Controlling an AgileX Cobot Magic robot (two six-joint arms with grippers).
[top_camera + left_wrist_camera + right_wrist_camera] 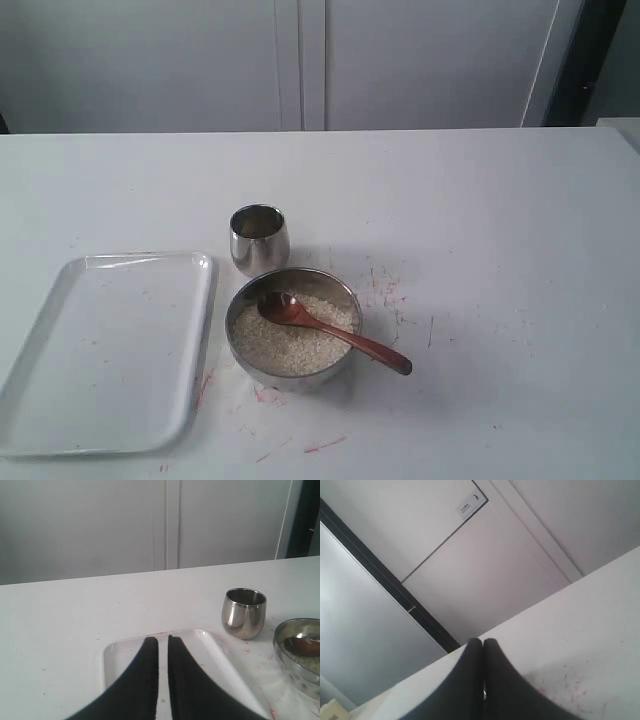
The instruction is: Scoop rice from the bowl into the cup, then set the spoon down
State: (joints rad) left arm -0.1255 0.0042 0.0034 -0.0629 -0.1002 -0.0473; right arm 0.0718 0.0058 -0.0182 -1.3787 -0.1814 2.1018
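small unreadable label (470, 504) on wall panel (485, 580)

Spoon (330, 330) in bowl (248, 305); cup (259, 238) behind.

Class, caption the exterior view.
Reddish-brown wooden spoon resting in steel bowl of rice, behind it a steel cup.

The left gripper (163, 642), its black jaws nearly closed with a narrow gap, is seen above a white rectangular tray (212, 647). Beside the tray stand a small shiny steel cup (243, 613) and a steel bowl (295, 652) holding a reddish-brown spoon (303, 645).
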